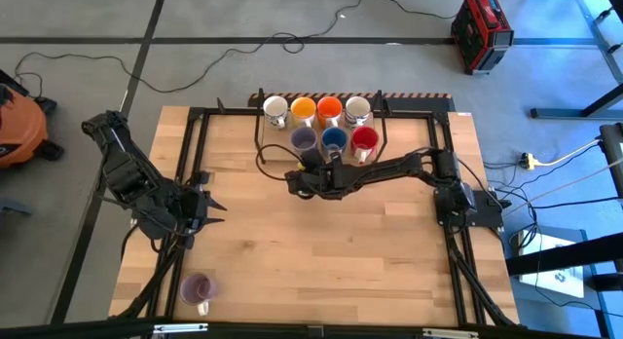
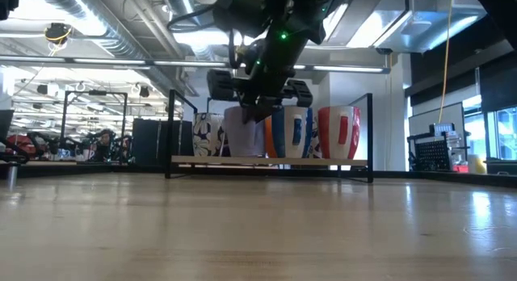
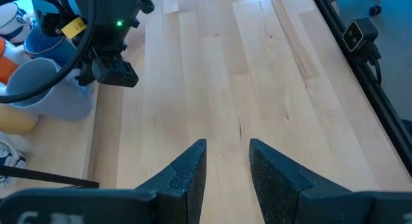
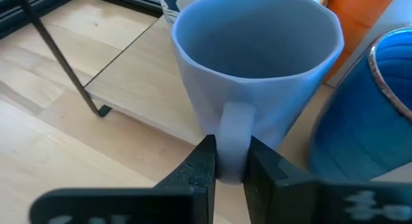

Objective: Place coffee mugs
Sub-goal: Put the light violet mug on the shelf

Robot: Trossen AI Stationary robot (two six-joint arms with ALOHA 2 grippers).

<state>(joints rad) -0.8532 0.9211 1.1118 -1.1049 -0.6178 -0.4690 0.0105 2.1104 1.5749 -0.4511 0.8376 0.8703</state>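
seven mugs (image 1: 329, 125) on rack (image 1: 261, 149) — one mug (image 1: 199, 290) apart, near table (image 1: 321, 251) edge

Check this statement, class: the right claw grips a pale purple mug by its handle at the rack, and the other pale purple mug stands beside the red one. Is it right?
One part is wrong. The right claw does grip a pale purple mug by its handle at the rack, but the high view shows the other pale purple mug alone near the table's front edge, far from the red mug.
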